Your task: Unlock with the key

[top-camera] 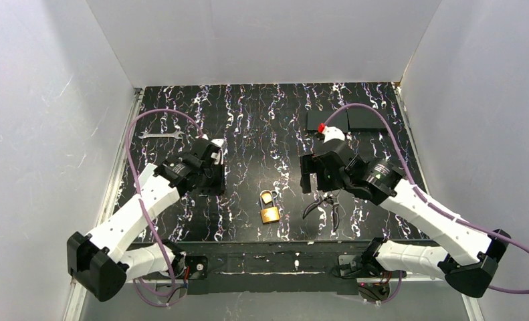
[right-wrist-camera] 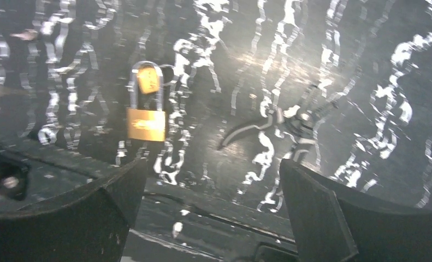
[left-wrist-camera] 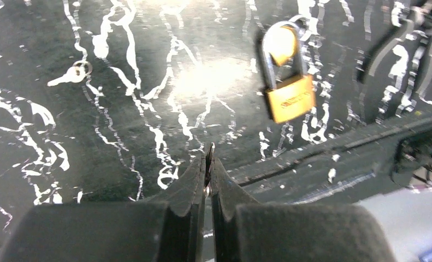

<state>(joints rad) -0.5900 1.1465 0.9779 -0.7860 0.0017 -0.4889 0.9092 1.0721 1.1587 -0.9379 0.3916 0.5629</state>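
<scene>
on the marbled table lies the key, tiny and silvery.

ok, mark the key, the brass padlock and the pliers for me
key [left-wrist-camera: 66,76], left wrist view, on its blade, just off the ring.
brass padlock [left-wrist-camera: 290,99], left wrist view, on the brass body.
pliers [right-wrist-camera: 249,128], right wrist view, on the curved handle.

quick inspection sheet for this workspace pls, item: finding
surface: black white-veined mat, flat
job's things: key lying loose on the mat; brass padlocks together near the front centre
clutter: wrench far left; pliers right of the padlocks; black blocks far right
grippers: left gripper shut, key not in it; right gripper open, holding nothing
cables: purple cable looping along each arm
surroundings: white walls on three sides
</scene>
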